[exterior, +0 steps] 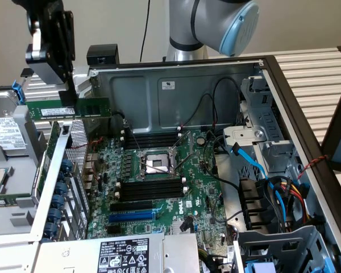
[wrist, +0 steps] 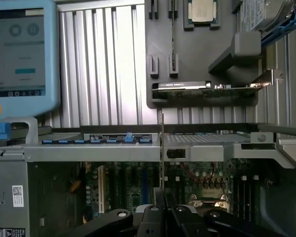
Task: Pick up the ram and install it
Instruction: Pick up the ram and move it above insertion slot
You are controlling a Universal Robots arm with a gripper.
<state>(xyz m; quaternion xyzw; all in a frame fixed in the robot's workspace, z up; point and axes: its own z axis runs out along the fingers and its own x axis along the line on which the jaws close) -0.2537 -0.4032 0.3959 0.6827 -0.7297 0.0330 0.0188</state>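
We hold the ram (exterior: 94, 107) mid-length by its top edge in our narrowly closed gripper (exterior: 71, 100), near the case (exterior: 159, 96) corner, well apart from the slots (exterior: 145, 190); we judge it light, stiff, fragile.

Partly hidden behind black fingers (exterior: 71, 94): long green ram stick (exterior: 94, 107). Cut off at top edge: grey-and-blue robot arm (exterior: 216, 20).

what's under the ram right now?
The ram, held in the gripper, hangs above the case's perforated rear wall, at the exterior view's left of the motherboard. Whatever sits behind that wall is covered.
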